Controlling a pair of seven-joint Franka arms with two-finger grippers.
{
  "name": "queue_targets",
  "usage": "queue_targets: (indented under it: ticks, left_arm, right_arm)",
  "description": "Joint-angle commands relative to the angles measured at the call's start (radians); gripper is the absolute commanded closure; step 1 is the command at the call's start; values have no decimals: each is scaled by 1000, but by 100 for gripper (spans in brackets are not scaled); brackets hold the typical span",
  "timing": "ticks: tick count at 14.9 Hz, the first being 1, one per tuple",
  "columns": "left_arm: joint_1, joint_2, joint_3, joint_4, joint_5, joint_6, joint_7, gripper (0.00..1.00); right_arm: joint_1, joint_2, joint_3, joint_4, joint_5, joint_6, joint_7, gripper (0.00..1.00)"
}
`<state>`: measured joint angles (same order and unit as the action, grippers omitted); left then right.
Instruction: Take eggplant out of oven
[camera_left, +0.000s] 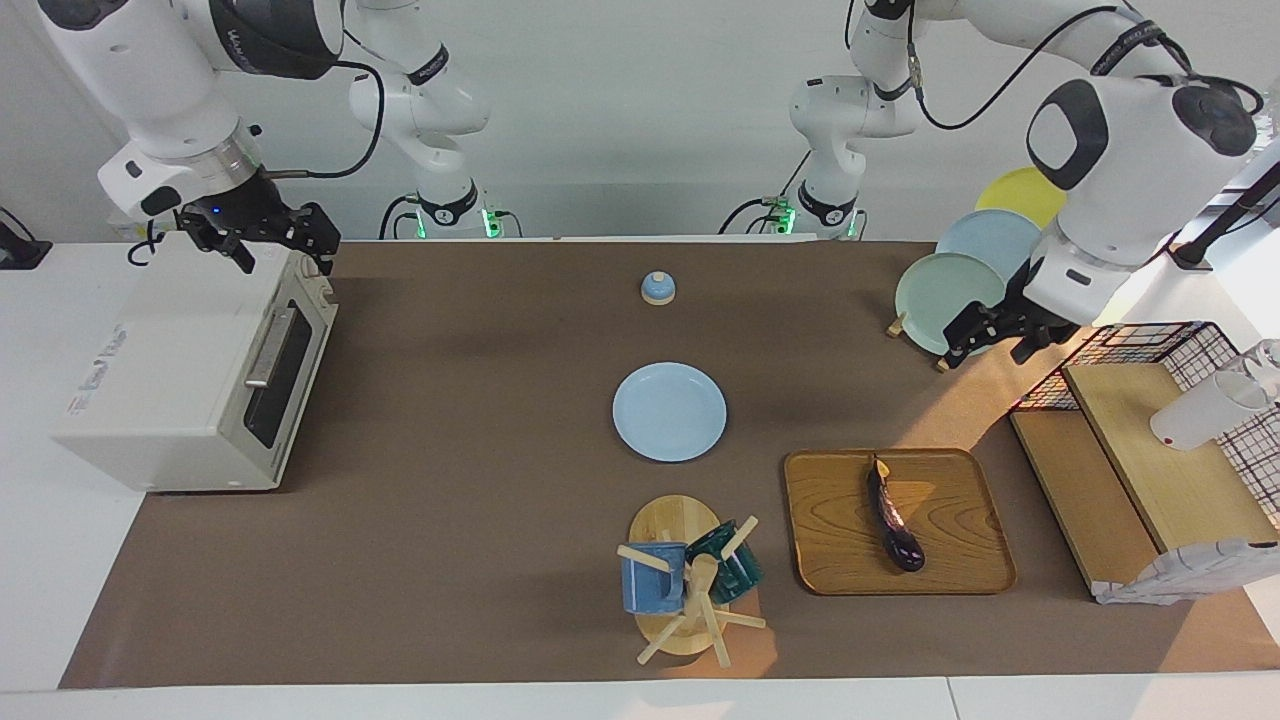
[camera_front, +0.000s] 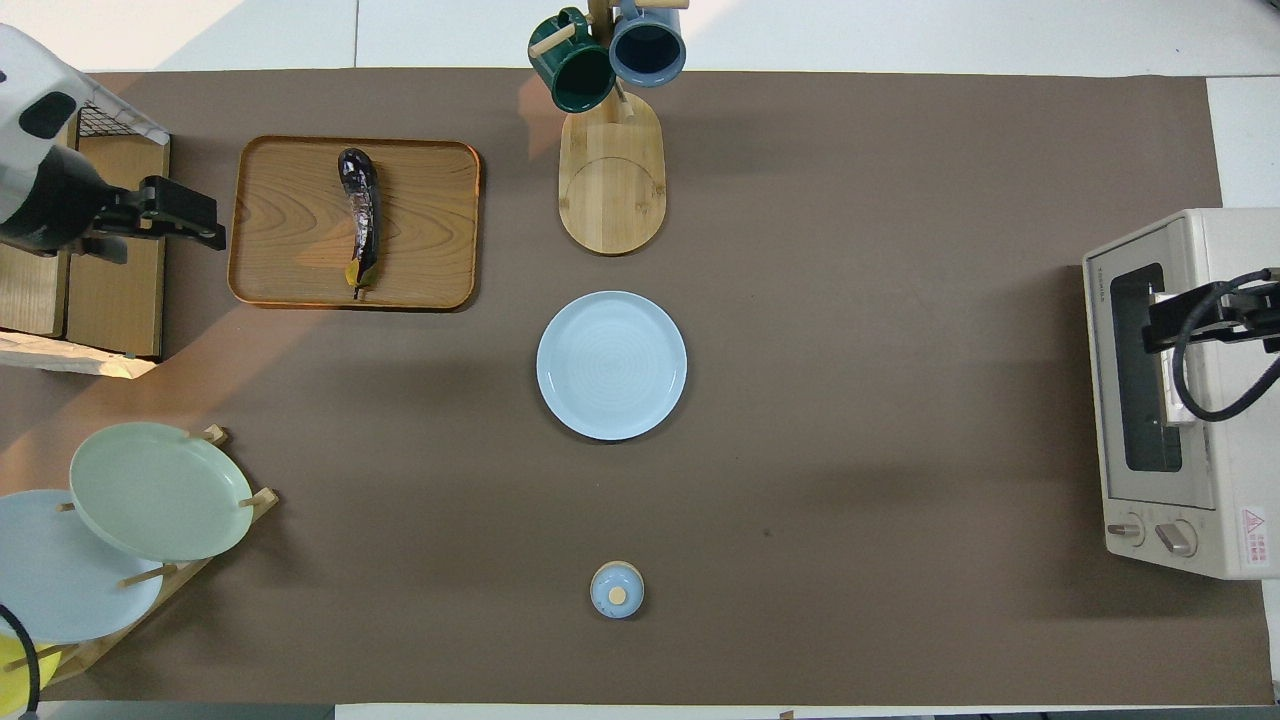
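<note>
Table (camera_left: 450, 520): oven (camera_left: 200, 375), plate (camera_left: 669, 411), tray (camera_left: 897, 521), mug tree (camera_left: 685, 590).

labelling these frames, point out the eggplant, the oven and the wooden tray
eggplant (camera_left: 893, 522), facing view, middle of its dark body
oven (camera_left: 160, 370), facing view, its off-white top panel
wooden tray (camera_front: 295, 215), overhead view, bare wood beside the eggplant

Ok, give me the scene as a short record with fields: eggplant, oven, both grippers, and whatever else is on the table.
eggplant: lying on the wooden tray, out of the oven
oven: at the right arm's end of the table, door shut
right gripper: over the oven's top, holding nothing
left gripper: raised beside the plate rack, holding nothing
other: blue plate mid-table, mug tree, small bell
</note>
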<state>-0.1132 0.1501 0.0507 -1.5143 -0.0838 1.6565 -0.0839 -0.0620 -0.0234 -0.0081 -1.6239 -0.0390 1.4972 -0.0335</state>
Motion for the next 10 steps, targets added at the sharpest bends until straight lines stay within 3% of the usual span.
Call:
queue_targets:
  ticks: [1, 5, 8, 10]
  left_arm:
    - [-17, -87, 3, -29, 54, -111, -31, 0]
    - [-7, -176, -9, -81, 64, -244, -39, 0]
    - [0, -256, -38, -245, 62, -177, -43, 0]
    - [48, -261, -83, -265, 62, -124, -34, 0]
  right_arm:
    - [-35, -4, 10, -2, 36, 11, -2, 0]
    - [-30, -7, 14, -8, 39, 2, -11, 0]
    - [-27, -6, 27, -4, 51, 0, -11, 0]
    - [-27, -6, 31, -5, 56, -5, -14, 0]
